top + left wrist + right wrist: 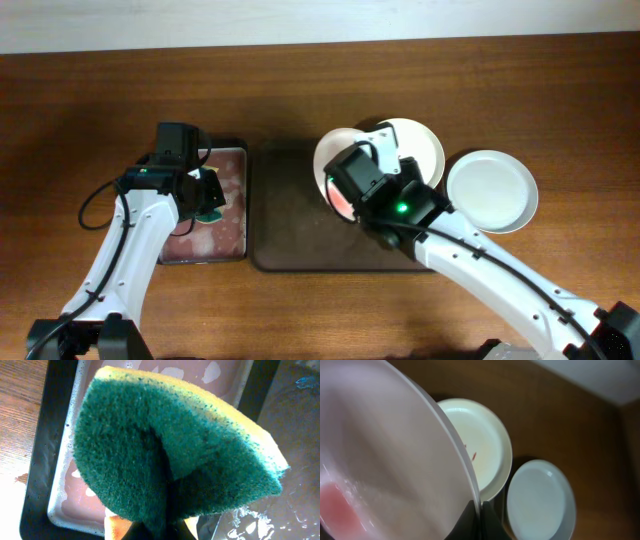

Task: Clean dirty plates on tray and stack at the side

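My right gripper (480, 516) is shut on the rim of a white plate (395, 460), holding it tilted on edge above the dark brown tray (300, 245). In the overhead view this plate (333, 160) stands by my right gripper (352, 197). A second plate (479, 442) with a small red smear lies behind it on the tray's right end. A third, clean-looking plate (492, 190) lies on the table to the right of the tray. My left gripper (165, 526) is shut on a green and yellow sponge (170, 445) over the small tray.
A small black tray (238, 215) with a wet pinkish inside lies left of the brown tray, under the left gripper (207, 195). Water drops show on the brown tray's surface (295, 460). A pale wall edge runs along the far side of the wooden table (90, 100).
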Controlling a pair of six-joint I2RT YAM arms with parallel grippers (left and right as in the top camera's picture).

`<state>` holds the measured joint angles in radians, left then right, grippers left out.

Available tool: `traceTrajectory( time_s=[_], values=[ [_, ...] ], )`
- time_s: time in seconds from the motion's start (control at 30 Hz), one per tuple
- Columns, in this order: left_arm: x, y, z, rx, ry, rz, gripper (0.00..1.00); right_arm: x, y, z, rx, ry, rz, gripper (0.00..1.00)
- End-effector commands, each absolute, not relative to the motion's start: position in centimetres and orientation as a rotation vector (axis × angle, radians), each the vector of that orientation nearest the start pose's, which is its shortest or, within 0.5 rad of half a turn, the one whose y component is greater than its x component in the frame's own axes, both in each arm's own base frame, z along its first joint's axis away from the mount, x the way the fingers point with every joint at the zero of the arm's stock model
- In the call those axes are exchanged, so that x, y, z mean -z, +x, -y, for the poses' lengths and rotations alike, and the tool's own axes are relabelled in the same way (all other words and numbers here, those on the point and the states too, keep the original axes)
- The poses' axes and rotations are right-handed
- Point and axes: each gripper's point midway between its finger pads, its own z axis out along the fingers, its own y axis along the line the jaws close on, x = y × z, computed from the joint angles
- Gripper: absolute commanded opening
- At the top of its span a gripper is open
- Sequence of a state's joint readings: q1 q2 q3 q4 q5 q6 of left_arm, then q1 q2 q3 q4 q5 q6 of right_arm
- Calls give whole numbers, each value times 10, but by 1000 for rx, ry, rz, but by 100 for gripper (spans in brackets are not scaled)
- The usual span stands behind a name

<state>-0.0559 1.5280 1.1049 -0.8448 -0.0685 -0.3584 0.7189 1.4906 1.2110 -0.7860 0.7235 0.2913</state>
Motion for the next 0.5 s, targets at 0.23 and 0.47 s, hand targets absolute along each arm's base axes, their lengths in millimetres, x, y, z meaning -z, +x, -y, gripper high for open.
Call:
traceTrajectory(
  time_s=[0.23,0.47],
  values=[
    [-97,330,4,-19,-426,-2793,0,-245,328,-190,668,-495,-2002,4],
    [-97,330,4,-20,-426,-2794,0,-250,327,-188,701,-477,-1977,4]
  ],
)
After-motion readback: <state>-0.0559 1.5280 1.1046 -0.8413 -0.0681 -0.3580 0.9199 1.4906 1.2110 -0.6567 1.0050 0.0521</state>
